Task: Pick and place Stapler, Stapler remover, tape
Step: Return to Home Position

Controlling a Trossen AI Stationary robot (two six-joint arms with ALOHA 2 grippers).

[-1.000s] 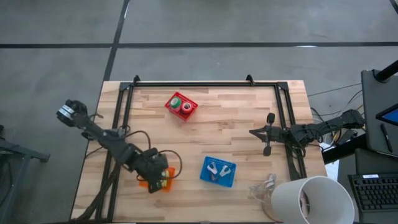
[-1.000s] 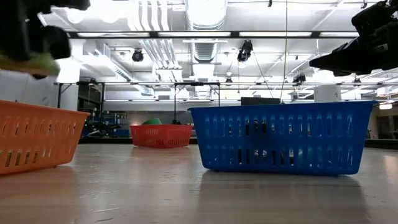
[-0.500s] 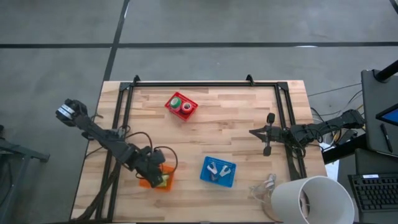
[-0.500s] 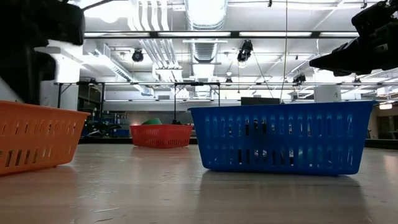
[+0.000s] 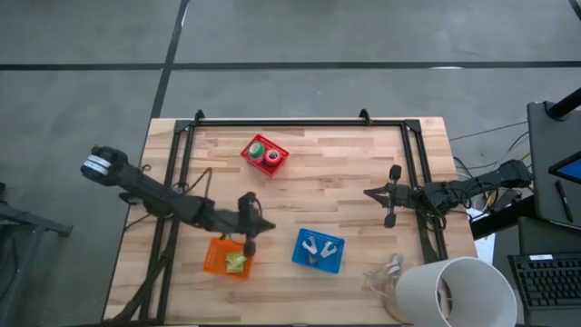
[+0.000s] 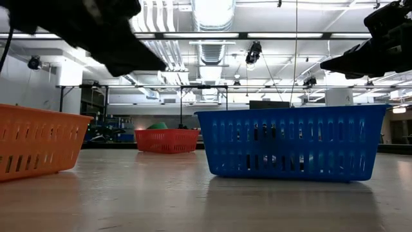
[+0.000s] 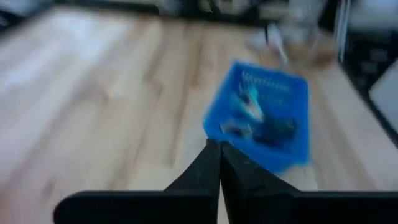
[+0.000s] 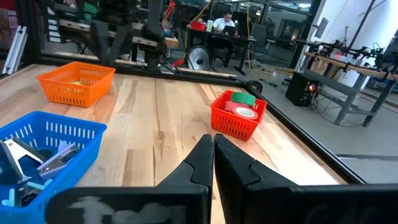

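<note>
Overhead, the left hand (image 7: 219, 146) hangs closed and empty above the bench (image 5: 336, 182), just at 1 o'clock of the orange basket (image 5: 214, 261). The blue basket (image 5: 336, 261) lies at its 4 o'clock. The tape (image 5: 258, 148), green and pink rolls, sits in the red basket (image 5: 281, 163) near 12 o'clock. The right hand (image 8: 212, 140), fingers also pressed together on nothing, waits at the bench's 3 o'clock edge.

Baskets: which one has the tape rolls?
The red basket, set apart from the other two: it holds the green roll and the pink-red roll. The orange basket holds a yellow-green item; the blue basket holds metal pieces.
</note>
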